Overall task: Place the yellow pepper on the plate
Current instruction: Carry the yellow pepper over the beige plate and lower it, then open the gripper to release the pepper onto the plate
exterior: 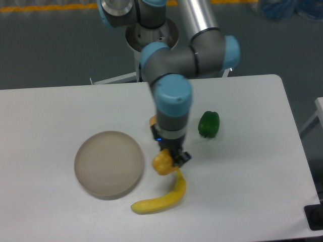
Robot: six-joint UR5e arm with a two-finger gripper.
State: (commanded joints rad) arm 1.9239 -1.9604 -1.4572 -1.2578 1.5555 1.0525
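Left of the gripper: the plate, resting on the table.
Gripper: pinching the yellow pepper, just right of the plate's rim.
Below the gripper: a banana, its tip close under the pepper.
Behind the gripper: an orange wedge, mostly hidden by the arm.
Right of the gripper: a green pepper.
Writing: none legible.

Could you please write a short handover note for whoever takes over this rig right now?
Gripper: jaws shut on the yellow pepper, held just right of the plate and above the banana's upper tip.
Plate: empty, on the table's left half.
Done: pepper picked up and carried most of the way over.
Left: move it over the plate, lower it and release.
Nearby: the green pepper sits to the right.
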